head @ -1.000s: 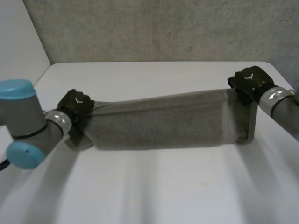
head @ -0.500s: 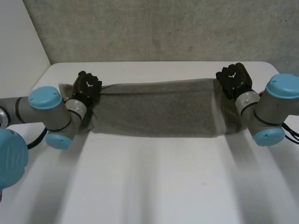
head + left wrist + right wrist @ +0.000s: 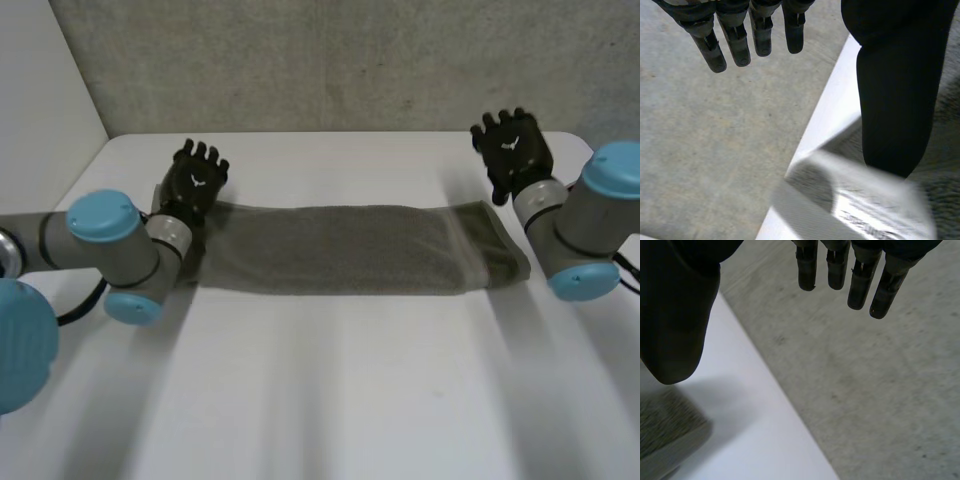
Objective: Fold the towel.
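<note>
Looking down at a grey towel [image 3: 340,250] lying flat as a long folded band across the white table [image 3: 330,400], stretching from one hand to the other. Spotting, in the left wrist view, a pale label [image 3: 867,220] sitting on the towel's end just beneath the thumb, its print being too blurred to read. Seeing the left hand [image 3: 197,180] poised at the towel's left end, just past its far edge, fingers [image 3: 735,35] reaching out straight and spread, gripping nothing. Seeing the right hand [image 3: 512,152] hanging just beyond the towel's right end on its far side, likewise spreading its fingers [image 3: 860,285] wide, thumb held apart, nothing in its grasp, with a corner of the towel showing below that thumb in the right wrist view. Noting the left arm [image 3: 110,250] overlapping the towel's left end and the right arm [image 3: 590,220] sitting just beside its right end. Taking in a rough grey floor showing beyond the towel's far edge.
</note>
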### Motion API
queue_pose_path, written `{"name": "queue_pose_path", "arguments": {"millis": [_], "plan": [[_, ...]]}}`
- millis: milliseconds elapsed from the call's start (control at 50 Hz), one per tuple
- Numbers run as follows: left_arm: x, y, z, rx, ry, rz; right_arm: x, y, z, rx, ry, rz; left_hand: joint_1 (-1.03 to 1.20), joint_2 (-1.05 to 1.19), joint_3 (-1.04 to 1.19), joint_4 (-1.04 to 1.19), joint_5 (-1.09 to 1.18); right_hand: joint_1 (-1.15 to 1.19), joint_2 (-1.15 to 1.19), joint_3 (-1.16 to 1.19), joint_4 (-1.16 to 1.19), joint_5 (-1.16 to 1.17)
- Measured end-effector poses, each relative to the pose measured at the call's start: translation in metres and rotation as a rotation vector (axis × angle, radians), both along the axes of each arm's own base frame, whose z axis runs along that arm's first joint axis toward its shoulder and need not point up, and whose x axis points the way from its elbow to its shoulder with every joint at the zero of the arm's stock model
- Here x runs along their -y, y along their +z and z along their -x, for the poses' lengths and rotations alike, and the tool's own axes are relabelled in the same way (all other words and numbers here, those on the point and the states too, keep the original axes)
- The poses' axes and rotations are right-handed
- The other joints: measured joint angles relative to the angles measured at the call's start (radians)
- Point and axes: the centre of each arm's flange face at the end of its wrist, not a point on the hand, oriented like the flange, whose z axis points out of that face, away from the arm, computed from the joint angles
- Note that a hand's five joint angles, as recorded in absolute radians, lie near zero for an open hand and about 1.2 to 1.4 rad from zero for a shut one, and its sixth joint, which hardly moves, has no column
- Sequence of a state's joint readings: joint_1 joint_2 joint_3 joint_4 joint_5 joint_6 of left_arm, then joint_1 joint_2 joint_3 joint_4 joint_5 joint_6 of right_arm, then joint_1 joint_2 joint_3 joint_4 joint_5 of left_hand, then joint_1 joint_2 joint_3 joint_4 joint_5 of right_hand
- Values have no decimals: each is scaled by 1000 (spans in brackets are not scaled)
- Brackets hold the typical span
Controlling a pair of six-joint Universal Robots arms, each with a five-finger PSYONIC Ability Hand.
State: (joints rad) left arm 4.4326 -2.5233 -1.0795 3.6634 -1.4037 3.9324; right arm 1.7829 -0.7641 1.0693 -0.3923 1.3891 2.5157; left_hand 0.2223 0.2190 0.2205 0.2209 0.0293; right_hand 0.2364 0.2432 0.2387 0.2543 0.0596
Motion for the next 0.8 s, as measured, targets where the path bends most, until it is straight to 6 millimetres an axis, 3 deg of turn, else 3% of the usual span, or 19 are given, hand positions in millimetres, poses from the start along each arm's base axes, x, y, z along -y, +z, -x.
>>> {"name": "queue_pose_path", "arguments": {"millis": [100, 180, 300, 380, 620, 800], "plan": [[-8, 30, -14, -53, 21, -6, -15, 37, 5, 80, 4, 13, 0, 0, 0, 0, -1, 0, 0, 0, 0, 0], [-18, 49, -27, -125, 34, -38, -29, 54, 12, 123, 5, -17, 0, 0, 0, 0, -2, 0, 0, 0, 0, 0], [-37, 69, -45, -276, 53, -133, -50, 56, 27, 153, -21, -136, 27, 31, 29, 27, -2, 5, 2, 2, 0, 2], [-56, 77, -59, -419, 82, -262, -66, 44, 39, 159, -52, -282, 148, 152, 150, 146, 4, 105, 94, 100, 84, 117], [-89, 54, -71, -498, 167, -539, -87, 8, 51, 148, -42, -475, 271, 274, 272, 272, 116, 266, 259, 268, 251, 280], [-86, 25, -70, -478, 172, -562, -81, -18, 54, 147, -21, -522, 275, 278, 276, 276, 120, 275, 259, 271, 254, 286]]}}
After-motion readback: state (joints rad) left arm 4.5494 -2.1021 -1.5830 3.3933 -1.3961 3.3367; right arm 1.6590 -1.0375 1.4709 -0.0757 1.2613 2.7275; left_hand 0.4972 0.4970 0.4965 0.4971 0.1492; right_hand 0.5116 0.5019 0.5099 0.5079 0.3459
